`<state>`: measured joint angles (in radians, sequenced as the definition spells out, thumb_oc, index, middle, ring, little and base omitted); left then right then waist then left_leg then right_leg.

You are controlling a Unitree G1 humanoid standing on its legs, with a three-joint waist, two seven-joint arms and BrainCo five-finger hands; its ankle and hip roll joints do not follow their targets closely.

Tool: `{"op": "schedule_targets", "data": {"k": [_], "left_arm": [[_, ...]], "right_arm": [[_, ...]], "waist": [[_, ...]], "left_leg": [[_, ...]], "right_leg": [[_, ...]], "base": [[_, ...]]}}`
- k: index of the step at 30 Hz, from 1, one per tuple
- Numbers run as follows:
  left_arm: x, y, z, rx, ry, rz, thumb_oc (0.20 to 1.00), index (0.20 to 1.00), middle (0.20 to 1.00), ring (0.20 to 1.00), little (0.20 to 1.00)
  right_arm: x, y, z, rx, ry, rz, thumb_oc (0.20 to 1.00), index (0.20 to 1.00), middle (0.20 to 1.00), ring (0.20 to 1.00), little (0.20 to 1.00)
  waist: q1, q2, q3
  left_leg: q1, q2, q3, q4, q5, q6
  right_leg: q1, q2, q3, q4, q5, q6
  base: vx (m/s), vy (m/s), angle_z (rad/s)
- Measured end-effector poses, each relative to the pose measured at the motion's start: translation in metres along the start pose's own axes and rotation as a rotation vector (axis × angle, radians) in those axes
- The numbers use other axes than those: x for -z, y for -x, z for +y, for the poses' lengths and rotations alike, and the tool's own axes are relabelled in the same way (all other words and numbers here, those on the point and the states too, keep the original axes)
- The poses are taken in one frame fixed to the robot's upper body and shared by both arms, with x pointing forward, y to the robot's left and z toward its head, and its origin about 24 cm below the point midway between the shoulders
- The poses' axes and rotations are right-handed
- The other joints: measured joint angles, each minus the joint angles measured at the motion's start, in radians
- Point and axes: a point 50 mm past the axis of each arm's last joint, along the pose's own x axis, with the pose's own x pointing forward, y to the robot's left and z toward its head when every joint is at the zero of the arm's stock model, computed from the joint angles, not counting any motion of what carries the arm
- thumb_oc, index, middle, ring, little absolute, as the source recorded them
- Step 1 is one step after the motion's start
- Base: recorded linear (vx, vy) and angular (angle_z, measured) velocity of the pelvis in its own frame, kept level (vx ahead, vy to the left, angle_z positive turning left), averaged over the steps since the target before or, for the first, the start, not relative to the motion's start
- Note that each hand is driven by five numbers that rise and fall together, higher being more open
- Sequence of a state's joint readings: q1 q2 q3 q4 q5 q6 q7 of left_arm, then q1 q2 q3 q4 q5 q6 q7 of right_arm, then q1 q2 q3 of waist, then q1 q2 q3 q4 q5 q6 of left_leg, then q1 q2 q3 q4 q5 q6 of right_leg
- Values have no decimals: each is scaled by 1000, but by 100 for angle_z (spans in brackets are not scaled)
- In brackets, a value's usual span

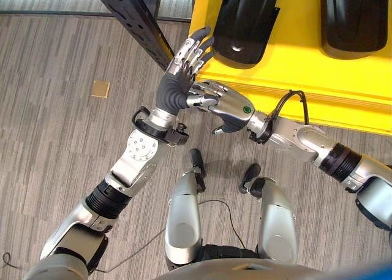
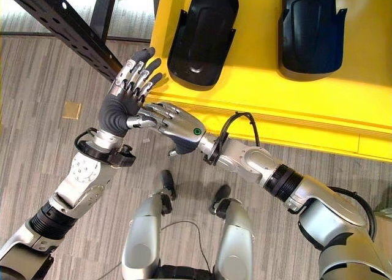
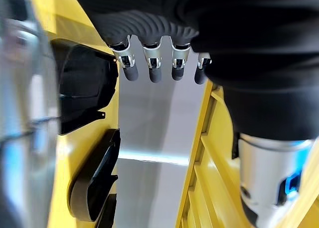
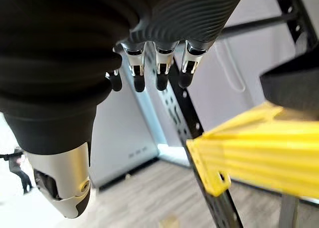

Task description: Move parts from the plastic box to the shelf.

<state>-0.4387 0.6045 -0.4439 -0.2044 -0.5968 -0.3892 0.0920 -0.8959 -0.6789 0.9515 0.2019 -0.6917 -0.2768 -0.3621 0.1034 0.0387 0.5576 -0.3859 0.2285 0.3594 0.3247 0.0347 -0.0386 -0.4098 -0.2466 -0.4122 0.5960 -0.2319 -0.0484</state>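
Two black moulded parts lie in the yellow plastic box ahead of me. My left hand is raised at the box's near left corner, open, fingers straight and pointing toward the nearer part without touching it. My right hand reaches across from the right, its open fingers passing below the left hand. Neither hand holds anything. The left wrist view shows straight fingertips with the black parts past them. The right wrist view shows open fingertips beside the box's yellow corner.
A black perforated shelf upright slants across the top left, close behind the left hand. A small tan square lies on the grey wood-pattern floor to the left. A ribbed yellow surface runs along the right of the left wrist view.
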Motion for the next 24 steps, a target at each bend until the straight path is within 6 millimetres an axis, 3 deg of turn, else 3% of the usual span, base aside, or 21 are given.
{"op": "schedule_targets", "data": {"k": [14,24], "left_arm": [[-1,5,-1,-17,-22,-37,1000,1000,1000,1000,1000],[-1,5,-1,-21,-22,-38,1000,1000,1000,1000,1000]], "right_arm": [[44,17,18,-77,78,298,1000,1000,1000,1000,1000],[47,9,12,3,72,353,1000,1000,1000,1000,1000]], "waist": [[19,-1,0],[22,-1,0]], "left_leg": [[-2,0,-10,6,0,0],[-6,-1,-13,9,0,-1]], "right_leg": [[6,-2,-7,2,0,0],[6,-5,-11,5,0,0]], "base": [[0,-1,0],[1,1,0]]}}
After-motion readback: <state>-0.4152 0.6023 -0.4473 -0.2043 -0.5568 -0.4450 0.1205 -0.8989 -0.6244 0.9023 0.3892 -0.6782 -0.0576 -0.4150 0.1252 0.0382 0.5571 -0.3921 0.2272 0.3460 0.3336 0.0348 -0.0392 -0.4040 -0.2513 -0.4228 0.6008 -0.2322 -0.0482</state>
